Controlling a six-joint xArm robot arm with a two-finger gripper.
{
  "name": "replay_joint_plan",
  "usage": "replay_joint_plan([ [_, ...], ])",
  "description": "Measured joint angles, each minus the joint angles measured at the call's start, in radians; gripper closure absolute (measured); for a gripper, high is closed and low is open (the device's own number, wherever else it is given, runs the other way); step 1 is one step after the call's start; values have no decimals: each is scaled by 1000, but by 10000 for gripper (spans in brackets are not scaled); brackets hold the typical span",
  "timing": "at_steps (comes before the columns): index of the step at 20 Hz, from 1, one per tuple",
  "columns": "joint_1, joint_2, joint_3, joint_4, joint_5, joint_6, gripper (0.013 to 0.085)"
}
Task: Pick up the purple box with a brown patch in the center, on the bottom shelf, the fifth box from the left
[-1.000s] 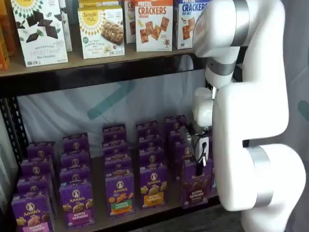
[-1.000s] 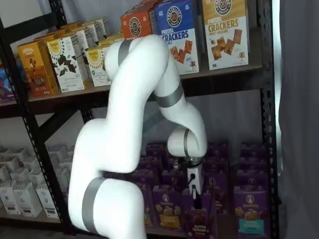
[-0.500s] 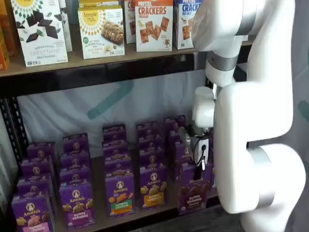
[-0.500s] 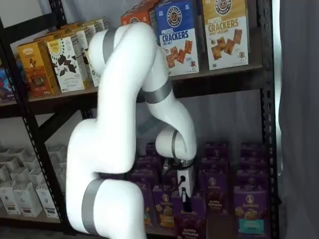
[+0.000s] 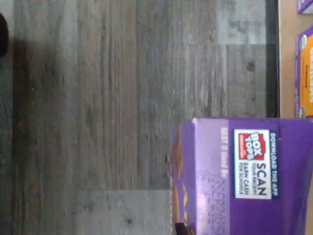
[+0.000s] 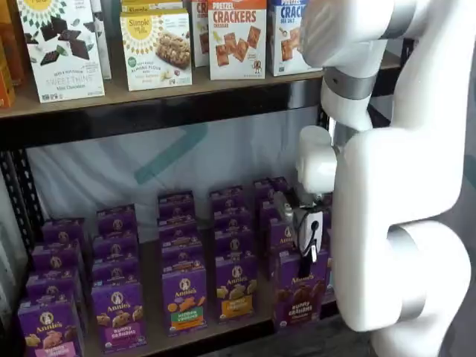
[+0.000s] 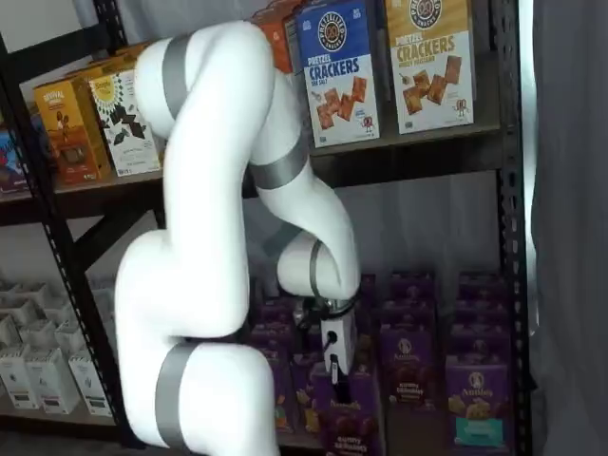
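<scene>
Arm (image 7: 218,285): glossy white, built of thick rounded segments with bulbous elbows; matte grey bands ring the joints. Same finish in both shelf views.
Gripper (image 6: 306,256): small white body below the wrist, carrying a dark vertical mark on its face; black fingers beneath.
Cable: thin and dark, running beside the gripper body.

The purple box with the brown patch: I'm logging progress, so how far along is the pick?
Done: the gripper is shut on the purple box, gripping its top. In hand: the box hangs out past the bottom shelf, over the floor in the wrist view. Left: carrying it fully clear.
</scene>
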Motion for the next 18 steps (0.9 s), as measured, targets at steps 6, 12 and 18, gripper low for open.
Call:
replay_joint_plan([
  [6, 31, -115, 69, 40, 47, -3, 650],
  [12, 57, -208, 117, 36, 96, 28, 650],
  [18, 81, -315, 171, 45, 142, 49, 650],
])
